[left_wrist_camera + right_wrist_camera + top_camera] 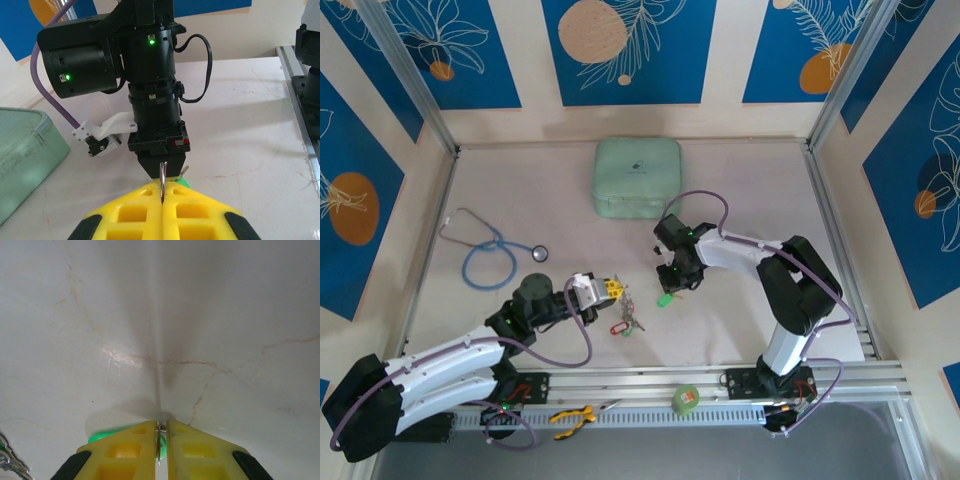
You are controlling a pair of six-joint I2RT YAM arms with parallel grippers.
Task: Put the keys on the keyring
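Yellow-fingered left gripper (163,186) clamps the single keyring (162,172); right gripper (160,428), at its three o'clock, pinches one green-tagged key (665,298). One red-tagged key (617,328) lies at six.

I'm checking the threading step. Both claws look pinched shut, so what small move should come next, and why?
Probably finish closing the right claw on its green-tagged key, then lift it up toward the left claw. That claw pinches the thin keyring edge-on, well above the right claw, and the key is not visibly on the ring yet.

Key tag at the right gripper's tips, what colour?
Green. The tag at the right gripper shows best in the top external view.
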